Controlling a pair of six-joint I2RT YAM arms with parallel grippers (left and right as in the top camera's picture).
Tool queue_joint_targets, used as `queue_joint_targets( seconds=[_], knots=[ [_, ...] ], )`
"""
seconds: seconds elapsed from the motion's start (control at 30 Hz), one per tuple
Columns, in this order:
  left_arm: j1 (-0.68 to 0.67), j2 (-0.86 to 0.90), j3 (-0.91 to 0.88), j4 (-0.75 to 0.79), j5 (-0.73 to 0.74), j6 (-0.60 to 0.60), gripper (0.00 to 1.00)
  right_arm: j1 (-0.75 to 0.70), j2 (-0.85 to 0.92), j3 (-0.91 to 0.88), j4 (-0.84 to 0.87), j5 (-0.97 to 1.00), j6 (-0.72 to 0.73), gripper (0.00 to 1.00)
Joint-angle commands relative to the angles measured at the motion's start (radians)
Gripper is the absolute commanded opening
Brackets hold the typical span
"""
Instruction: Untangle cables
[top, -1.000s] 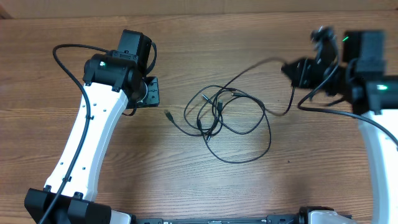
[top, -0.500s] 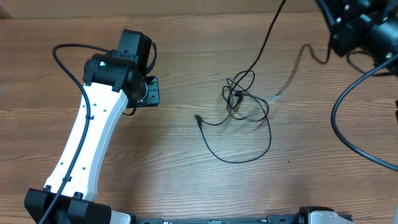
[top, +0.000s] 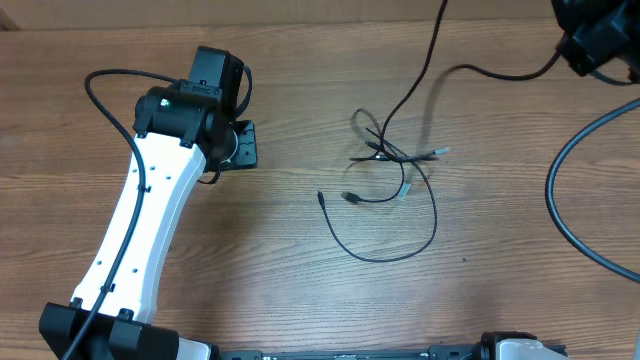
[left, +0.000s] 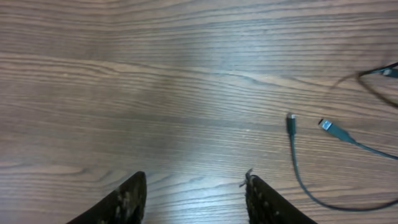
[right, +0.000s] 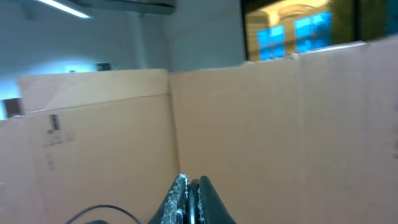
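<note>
Right pincer (right: 189, 186) pressed shut, seemingly on one strand of the cables (top: 385, 152), the knot lying well below it on the surface (top: 500, 260). Lift slowly, watching for snags. Bring the half-open left pincer (left: 198, 200) forward-right to pin the loose plugs (left: 290, 118).

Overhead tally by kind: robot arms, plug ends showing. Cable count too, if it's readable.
Robot arms: 2 (left, right)
Plug ends: 4
Cables: cannot tell, they cross in a knot
Total counted: 6
</note>
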Motion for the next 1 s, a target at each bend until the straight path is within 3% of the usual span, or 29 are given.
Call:
queue_joint_targets(
  seconds=[0.0,0.13,0.27,0.5,0.97],
  knots=[
    [-0.003,0.003,0.018,0.019,0.101,-0.021,0.56,-0.003,-0.005,0.022,0.015,-0.055,0.061,0.04],
    [-0.005,0.01,0.018,0.103,0.365,-0.02,0.66,-0.003,-0.005,0.022,-0.037,-0.055,0.061,0.04],
    [-0.026,0.039,0.013,0.182,0.603,-0.056,0.63,-0.003,-0.003,0.022,-0.059,-0.054,0.06,0.04],
    [-0.075,0.181,0.01,0.188,0.753,-0.295,0.64,-0.003,-0.003,0.022,-0.067,-0.054,0.06,0.04],
    [-0.129,0.417,0.01,0.307,0.979,-0.38,0.63,-0.004,-0.003,0.022,-0.085,-0.054,0.057,0.04]
  ],
)
